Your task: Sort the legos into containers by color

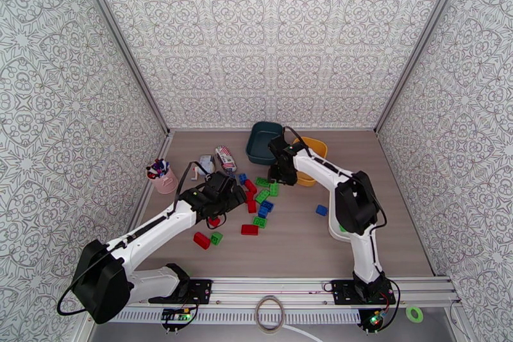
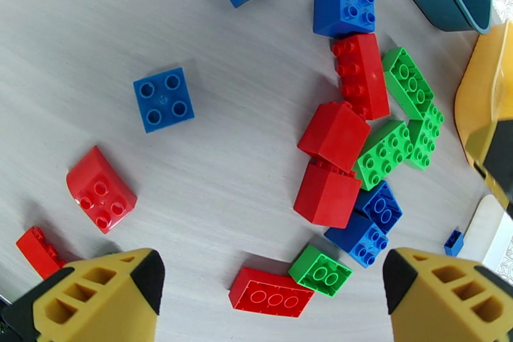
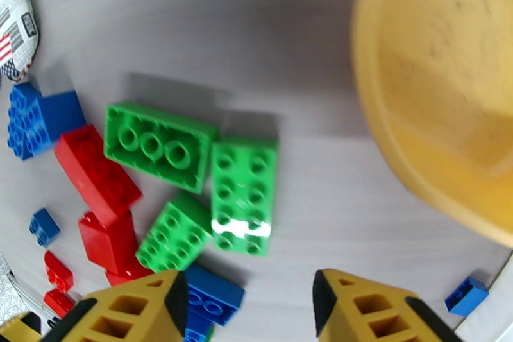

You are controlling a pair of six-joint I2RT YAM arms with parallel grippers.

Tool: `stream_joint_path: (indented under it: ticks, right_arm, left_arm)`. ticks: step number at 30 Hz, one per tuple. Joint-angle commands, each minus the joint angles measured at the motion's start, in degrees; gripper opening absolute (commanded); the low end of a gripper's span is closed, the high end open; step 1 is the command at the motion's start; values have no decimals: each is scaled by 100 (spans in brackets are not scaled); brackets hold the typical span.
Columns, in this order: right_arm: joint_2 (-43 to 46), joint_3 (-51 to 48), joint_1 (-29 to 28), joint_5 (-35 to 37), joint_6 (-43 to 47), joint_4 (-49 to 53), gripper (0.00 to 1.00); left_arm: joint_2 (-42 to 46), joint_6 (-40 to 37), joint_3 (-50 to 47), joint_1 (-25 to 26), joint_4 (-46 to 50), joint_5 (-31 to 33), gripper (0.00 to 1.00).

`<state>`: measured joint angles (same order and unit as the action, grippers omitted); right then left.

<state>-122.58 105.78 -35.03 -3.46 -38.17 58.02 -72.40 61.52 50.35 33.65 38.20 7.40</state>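
The legos lie in a loose pile (image 1: 260,199) mid-table, red, green and blue mixed. Stray ones are a blue brick (image 1: 321,210), a red brick (image 1: 202,240) and a small green brick (image 1: 217,238). My left gripper (image 1: 226,194) hovers at the pile's left edge. It is open (image 2: 272,298), with a flat red brick (image 2: 271,292) and a green brick (image 2: 319,269) low between its fingers. My right gripper (image 1: 279,176) hangs over the pile's far end, open (image 3: 250,305) just short of a long green brick (image 3: 245,196). The teal bin (image 1: 264,142) and yellow bin (image 1: 312,151) stand behind it.
The white tray (image 1: 333,224) lies at the right, largely covered by my right arm. A striped packet (image 1: 225,158), a small white gadget (image 1: 206,164) and a pink cup of pens (image 1: 163,176) stand at the back left. Patterned walls enclose the table.
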Motion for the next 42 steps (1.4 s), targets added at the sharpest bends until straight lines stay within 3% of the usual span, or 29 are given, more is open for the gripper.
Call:
stream_joint_path:
  ticks: [1, 20, 28, 34, 39, 42]
  right_arm:
    - [-313, 345, -57, 61, -15, 345, 56]
    - [-978, 572, -145, 12, 88, 386, 53]
    - [-966, 328, -145, 169, 134, 337, 45]
    - [-811, 108, -145, 231, 196, 255, 38]
    - [-759, -84, -145, 240, 214, 219, 42]
    - [-678, -217, -145, 300, 248, 186, 39]
  left_arm:
    - [97, 46, -38, -85, -109, 10, 96]
    - [103, -30, -77, -265, -92, -107, 96]
    - [26, -76, -44, -261, -142, -185, 96]
    - [-154, -122, 69, -142, -228, -219, 96]
    - [-466, -166, 239, 32, -345, -342, 96]
    - [-636, -175, 374, 171, -377, -339, 96]
